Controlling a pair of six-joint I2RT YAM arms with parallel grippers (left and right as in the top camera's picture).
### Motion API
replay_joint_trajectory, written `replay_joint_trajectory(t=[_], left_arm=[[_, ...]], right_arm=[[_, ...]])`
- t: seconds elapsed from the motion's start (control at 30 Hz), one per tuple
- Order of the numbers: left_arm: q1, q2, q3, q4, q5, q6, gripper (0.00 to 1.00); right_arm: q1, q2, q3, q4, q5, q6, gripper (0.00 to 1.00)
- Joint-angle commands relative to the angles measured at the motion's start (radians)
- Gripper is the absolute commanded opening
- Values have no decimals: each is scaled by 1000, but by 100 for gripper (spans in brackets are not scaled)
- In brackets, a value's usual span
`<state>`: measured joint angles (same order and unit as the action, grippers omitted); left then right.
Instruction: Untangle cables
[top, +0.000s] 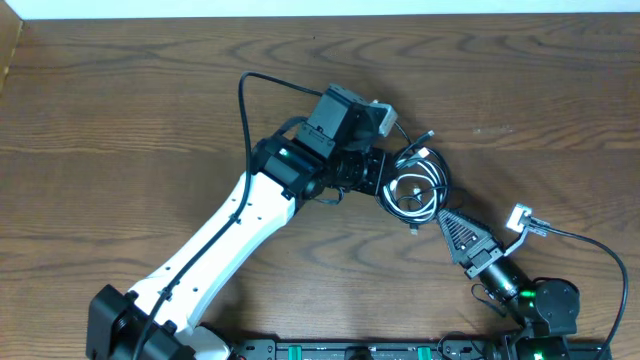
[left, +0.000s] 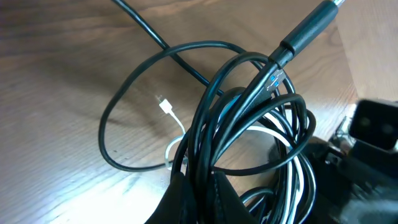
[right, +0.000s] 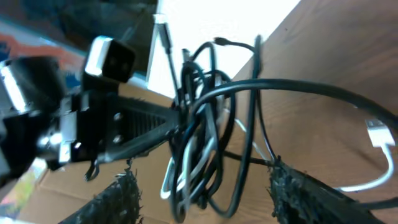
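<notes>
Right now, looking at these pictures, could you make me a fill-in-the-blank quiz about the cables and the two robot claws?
The table under the cables is made of ___. The left gripper is ___ on the bundle. One short cord is ___, the others black. The right gripper has its jaws ___, with cords between them.
Missing words: wood; shut; white; open.

Left arm stretched diagonally, left fingers pinched tight; right arm low, right fingers parted wide.
</notes>
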<state>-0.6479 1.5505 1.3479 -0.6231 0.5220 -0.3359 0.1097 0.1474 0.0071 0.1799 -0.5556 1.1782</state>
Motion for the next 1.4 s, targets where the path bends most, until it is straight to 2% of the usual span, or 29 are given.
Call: replay_joint_trajectory(t=[0.0, 0.13, 0.27, 0.43, 0.6, 0.7, 0.73, 0.87, 0.9, 1.0, 1.07, 1.2, 1.37], left_arm=[[-31, -2, 4, 12, 21, 21, 8], [-59, -2, 4, 56, 55, 17, 8], [-60, -2, 4, 122, 166, 17, 8], [-59, -2, 4, 136, 248, 18, 8], [-36, -3, 4, 159, 362, 18, 8], [3, -3, 4, 161, 377, 18, 8], [13, -3, 4, 161, 375, 18, 12], [40, -3, 4, 146, 300, 18, 49], [42, -3, 4, 137, 267, 18, 66], [42, -2, 4, 106, 181, 17, 79], [42, -2, 4, 69, 130, 18, 83], [41, -2, 4, -9, 37, 17, 85], [41, -2, 2, -77, -45, 17, 85]], right_arm=[[-1, 29, 6, 0, 26, 59, 61], [-1, 67, 6, 0, 38, 85, 50], [-1, 108, 6, -1, 61, 84, 33], [-1, 197, 6, -32, 138, -18, 17], [-1, 279, 6, -34, 163, -43, 11], [-1, 319, 6, -34, 160, -42, 8], [-1, 323, 6, -33, 157, -42, 7], [-1, 324, 6, -20, 137, -42, 4], [-1, 324, 6, -14, 134, -42, 4], [-1, 324, 6, -3, 130, -42, 4], [-1, 324, 6, -4, 130, -42, 3], [-1, 324, 6, -3, 130, -23, 2], [-1, 324, 6, -12, 131, -34, 10]])
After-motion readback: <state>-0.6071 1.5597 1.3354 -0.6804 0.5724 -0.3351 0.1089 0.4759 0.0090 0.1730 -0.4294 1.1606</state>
